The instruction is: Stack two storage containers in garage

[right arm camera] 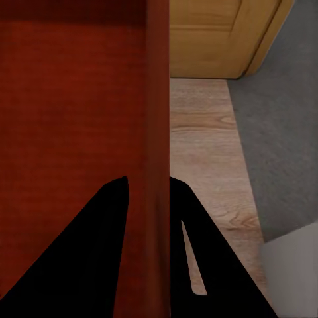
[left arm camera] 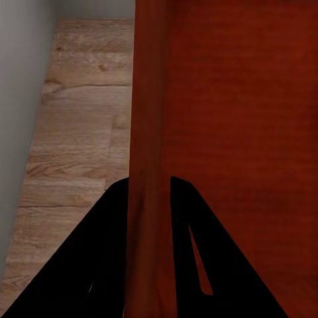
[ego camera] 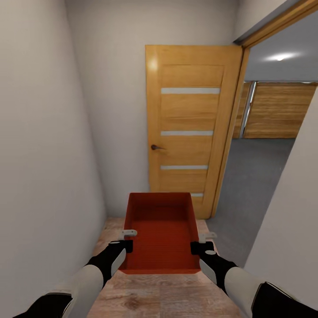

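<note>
One orange-red storage container (ego camera: 162, 232) hangs in front of me above the wood plank floor, empty and lidless. My left gripper (ego camera: 128, 245) is shut on its left wall (left arm camera: 149, 132), a dark finger on each side of the wall. On the opposite side, my right gripper (ego camera: 195, 247) is shut on the right wall (right arm camera: 158, 119) the same way. Through the doorway at the right I see the garage with its dark grey floor (ego camera: 256, 172) and a wide door of wooden planks (ego camera: 278, 110).
I am in a narrow hallway with a grey-white wall (ego camera: 39, 168) close on the left. An open wooden door (ego camera: 190, 128) with pale stripes stands straight ahead. A white wall corner (ego camera: 291, 221) bounds the doorway at the right.
</note>
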